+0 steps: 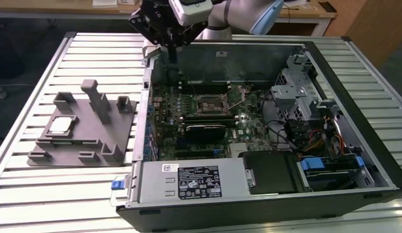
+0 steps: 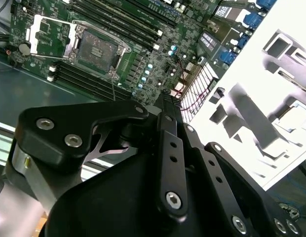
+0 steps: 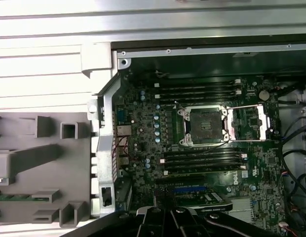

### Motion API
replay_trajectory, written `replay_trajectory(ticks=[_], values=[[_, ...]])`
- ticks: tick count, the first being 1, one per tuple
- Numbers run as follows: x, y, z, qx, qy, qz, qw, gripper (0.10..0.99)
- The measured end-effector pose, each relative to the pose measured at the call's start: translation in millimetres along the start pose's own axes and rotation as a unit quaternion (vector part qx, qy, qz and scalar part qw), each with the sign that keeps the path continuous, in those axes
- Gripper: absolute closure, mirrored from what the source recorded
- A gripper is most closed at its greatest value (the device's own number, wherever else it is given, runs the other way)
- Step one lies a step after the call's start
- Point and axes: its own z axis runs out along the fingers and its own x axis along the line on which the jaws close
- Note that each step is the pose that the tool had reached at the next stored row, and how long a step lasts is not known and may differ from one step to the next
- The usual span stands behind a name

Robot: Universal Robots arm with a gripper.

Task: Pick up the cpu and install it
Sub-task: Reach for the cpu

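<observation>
cpu (image 1: 60,125) on fixture (image 1: 91,145), well apart from fingers (image 1: 170,50)

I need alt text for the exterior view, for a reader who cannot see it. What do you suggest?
A robot arm's gripper hangs above the far edge of an open computer case. The cpu lies on a grey fixture on the exterior view's left, outside the case.

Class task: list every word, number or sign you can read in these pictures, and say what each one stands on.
"DELL" is legible on the motherboard.
White sticker on the grey metal cover: too small.
Black label on the same cover: too small.
Pale sticker on the case wall: blurred.
Other white print on the motherboard: blurred.
</observation>
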Motion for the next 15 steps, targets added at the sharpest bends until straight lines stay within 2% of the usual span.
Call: replay_trajectory(ticks=[15], values=[[12.3, -0.9, -0.3, 0.0, 0.0, 0.0, 1.0, 0.98]])
